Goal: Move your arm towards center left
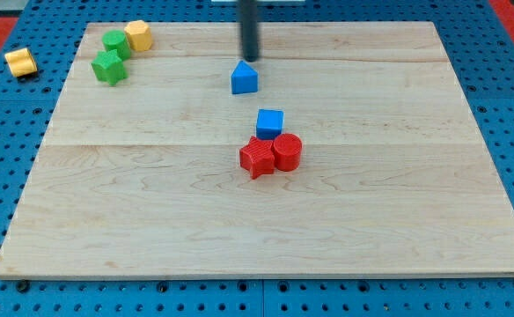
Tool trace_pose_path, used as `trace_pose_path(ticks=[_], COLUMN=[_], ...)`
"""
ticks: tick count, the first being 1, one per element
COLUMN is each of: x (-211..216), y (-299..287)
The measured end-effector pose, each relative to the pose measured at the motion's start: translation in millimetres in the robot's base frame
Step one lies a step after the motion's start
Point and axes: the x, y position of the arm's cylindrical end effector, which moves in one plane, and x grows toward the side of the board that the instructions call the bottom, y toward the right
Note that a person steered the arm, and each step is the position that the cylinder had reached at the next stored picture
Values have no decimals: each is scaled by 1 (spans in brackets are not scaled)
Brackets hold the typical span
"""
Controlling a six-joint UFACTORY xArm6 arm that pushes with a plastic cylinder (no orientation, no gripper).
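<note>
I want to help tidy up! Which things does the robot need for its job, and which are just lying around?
Needed: my tip, just above the blue pointed block; the wooden board.

Lying about: blue cube, red star, red cylinder, two green blocks, yellow blocks.

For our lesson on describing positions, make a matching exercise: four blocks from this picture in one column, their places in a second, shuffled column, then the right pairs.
Things:
1. yellow block off the board
2. blue pointed block
3. blue cube
4. red cylinder

Places:
A. just below my tip
B. right of the red star
C. on the blue pegboard, view's top left
D. just above both red blocks

Pairs: 1-C, 2-A, 3-D, 4-B
</note>
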Motion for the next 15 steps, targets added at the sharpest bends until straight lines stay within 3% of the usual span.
trace_pose_path(ticks=[1,3,6,15], x=[62,6,23,31], y=[-10,-183,-94,-146])
